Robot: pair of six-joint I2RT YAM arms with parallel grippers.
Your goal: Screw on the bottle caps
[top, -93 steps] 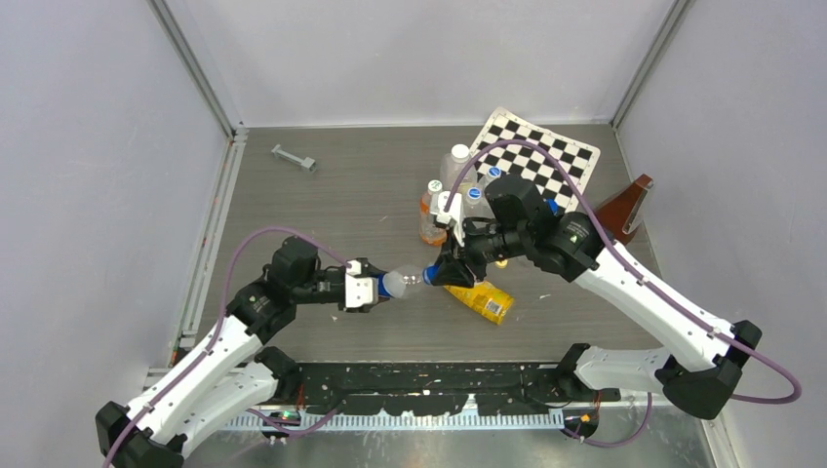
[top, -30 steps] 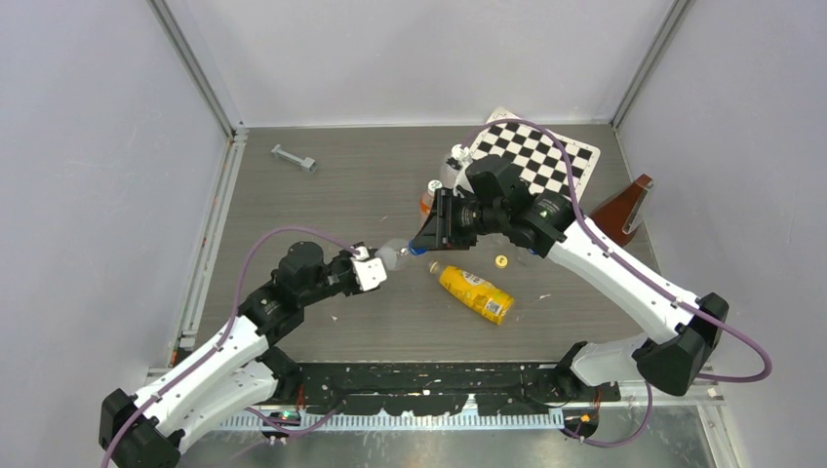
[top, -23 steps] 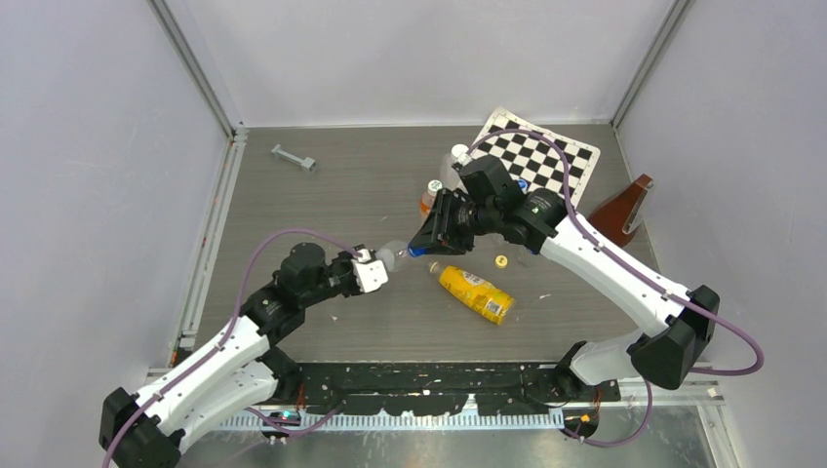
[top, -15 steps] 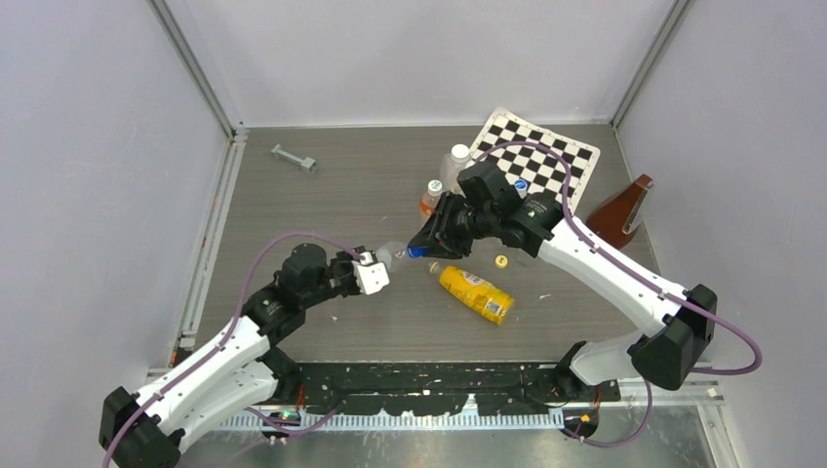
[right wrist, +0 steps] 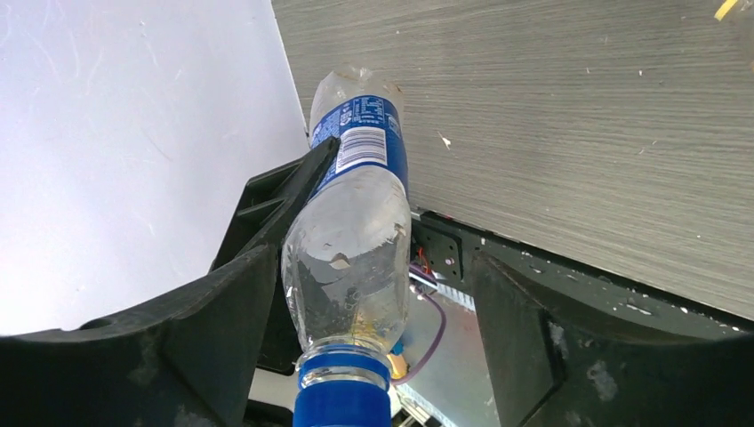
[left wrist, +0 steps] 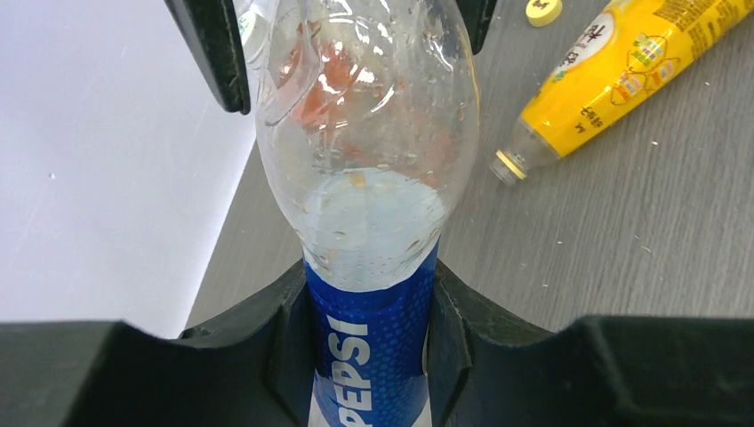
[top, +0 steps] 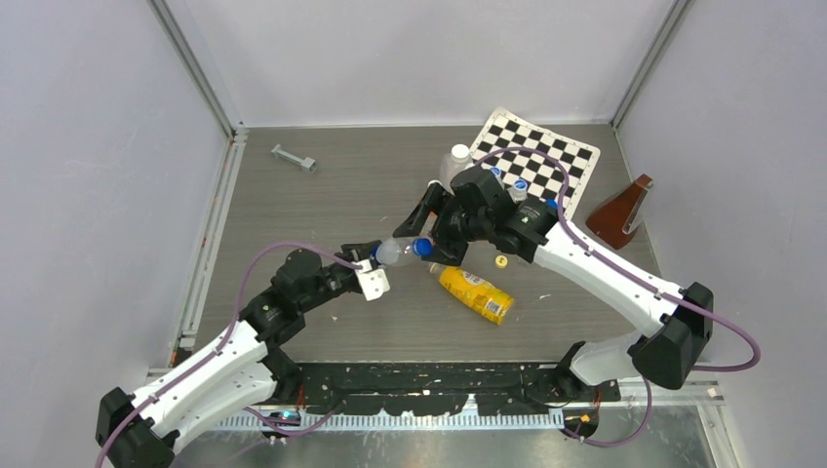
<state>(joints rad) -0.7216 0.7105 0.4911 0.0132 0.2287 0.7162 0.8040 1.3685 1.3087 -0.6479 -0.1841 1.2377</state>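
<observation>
Blue plastic screw cap (top: 421,247) sits on the clear Pepsi-labelled bottle (top: 394,253), aloft near the middle of the counter (top: 322,195) and clamped in the left gripper (top: 374,266). The right gripper (top: 432,232) has just spread wide, releasing it. The yellow juice bottle (top: 476,293), at 4 o'clock, remains uncapped.

the left gripper (left wrist: 369,331) clamps the pepsi bottle (left wrist: 369,205) at its blue label, the clear, droplet-beaded shoulder pointing away. two black fingers (left wrist: 213,53) of the right gripper (left wrist: 347,18) flank its far end. to the right, on the grey table (left wrist: 622,258), lies the yellow juice bottle (left wrist: 622,71), neck bare, with a yellow cap (left wrist: 543,10) near it.
</observation>
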